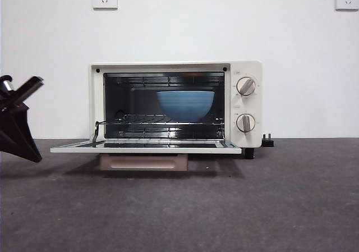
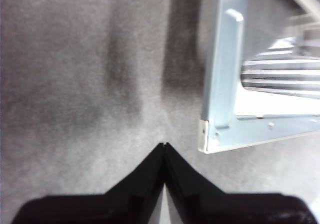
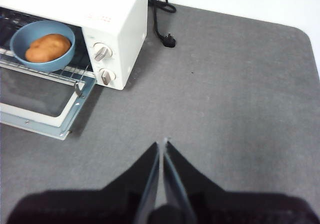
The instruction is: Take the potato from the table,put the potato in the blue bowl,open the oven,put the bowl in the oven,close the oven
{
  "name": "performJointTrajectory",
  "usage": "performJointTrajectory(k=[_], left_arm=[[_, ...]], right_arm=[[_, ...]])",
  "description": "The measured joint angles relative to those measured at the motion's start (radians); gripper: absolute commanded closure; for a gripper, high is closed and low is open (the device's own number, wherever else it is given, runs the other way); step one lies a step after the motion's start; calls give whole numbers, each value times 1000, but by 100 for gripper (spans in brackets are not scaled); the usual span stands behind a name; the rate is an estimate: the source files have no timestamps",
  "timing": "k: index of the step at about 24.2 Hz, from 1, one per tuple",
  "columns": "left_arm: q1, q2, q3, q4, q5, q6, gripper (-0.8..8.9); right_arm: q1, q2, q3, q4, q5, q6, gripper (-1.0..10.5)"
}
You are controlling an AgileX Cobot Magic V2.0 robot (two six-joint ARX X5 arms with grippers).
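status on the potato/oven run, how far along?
Done: potato sits in the blue bowl, bowl on the rack inside the oven. In hand: nothing; left gripper is shut near the door's corner, right gripper shut and away. Left: close the open door.

The toaster oven [image 1: 175,103] is showing cream-white, with a dark interior, beige knobs [image 1: 245,86] and a beige bar handle [image 1: 143,162]. The bowl [image 3: 43,45] is showing medium blue, holding an orange-brown potato [image 3: 48,47]. The table [image 1: 291,201] is showing dark grey, faintly speckled. The power cord [image 3: 161,15] is showing black against it. Both grippers, left [image 2: 165,145] and right [image 3: 162,142], are showing black.
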Motion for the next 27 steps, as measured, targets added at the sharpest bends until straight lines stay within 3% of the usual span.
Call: performJointTrajectory(k=[11, 18, 27], left_arm=[[-64, 0, 0, 69, -43, -119, 822], [-64, 6, 0, 84, -42, -154, 822], [-64, 69, 0, 95, 50, -166, 822]], right_arm=[[0, -170, -2, -91, -2, 84, 923], [0, -229, -3, -91, -28, 130, 923], [0, -234, -3, -91, -56, 164, 923]])
